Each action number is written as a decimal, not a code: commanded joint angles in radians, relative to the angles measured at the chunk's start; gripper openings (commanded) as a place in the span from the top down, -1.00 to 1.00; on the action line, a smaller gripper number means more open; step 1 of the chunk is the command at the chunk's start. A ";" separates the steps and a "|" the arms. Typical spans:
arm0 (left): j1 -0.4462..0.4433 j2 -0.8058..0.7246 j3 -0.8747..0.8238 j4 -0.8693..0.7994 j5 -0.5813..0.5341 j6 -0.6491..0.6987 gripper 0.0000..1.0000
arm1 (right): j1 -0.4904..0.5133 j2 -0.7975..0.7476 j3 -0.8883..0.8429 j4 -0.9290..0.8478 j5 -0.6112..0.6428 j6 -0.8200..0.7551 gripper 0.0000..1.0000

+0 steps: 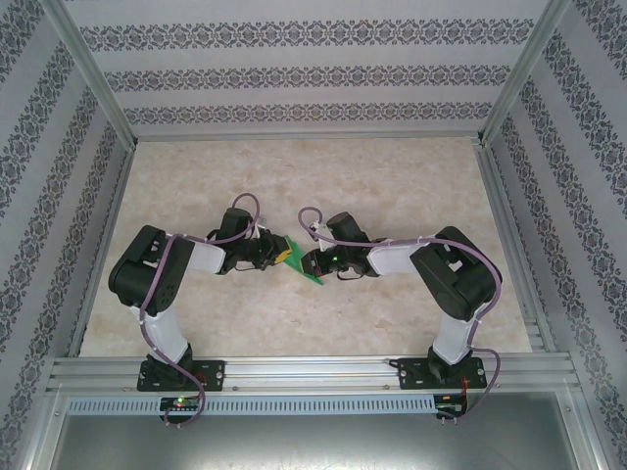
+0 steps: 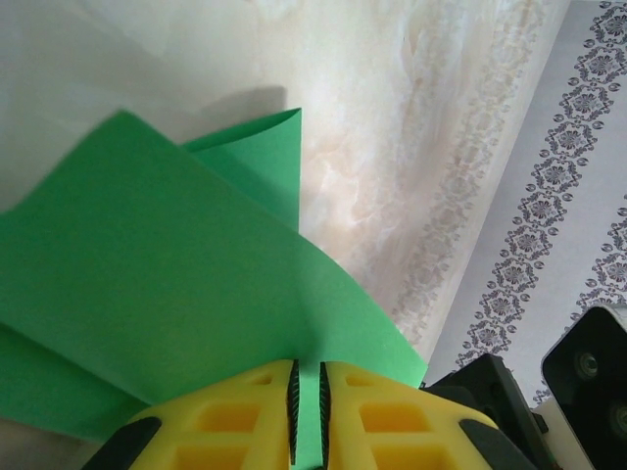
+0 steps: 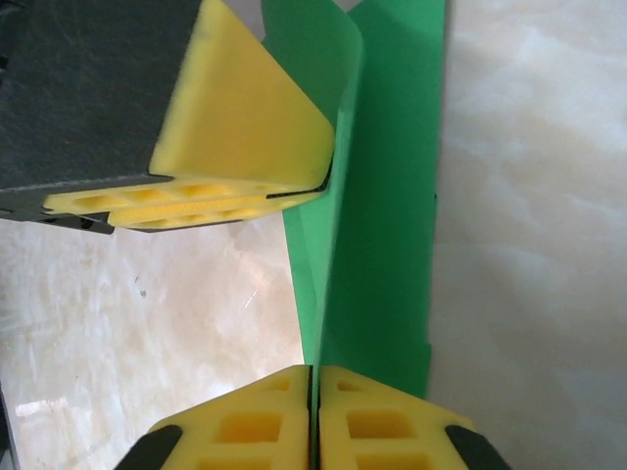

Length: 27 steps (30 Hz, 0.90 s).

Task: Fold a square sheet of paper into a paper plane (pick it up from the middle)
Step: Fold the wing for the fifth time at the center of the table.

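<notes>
At the bottom edge of the left wrist view the left gripper (image 2: 308,377) has its yellow fingers (image 2: 235,416) opening slightly at the square sheet of paper (image 2: 176,274), a strip of green showing in the narrow slit between them, and the folded sheet fans up and left across the frame over the pale marbled table (image 2: 411,117). At the bottom of the right wrist view the right gripper (image 3: 313,380) is clamped tight on the sheet's lower edge, the green rising up the middle of the frame to the left gripper's finger at upper left.
</notes>
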 commanded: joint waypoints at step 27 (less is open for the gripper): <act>-0.010 -0.065 -0.061 -0.058 -0.024 0.041 0.62 | -0.016 0.117 0.050 -0.049 -0.095 0.027 0.86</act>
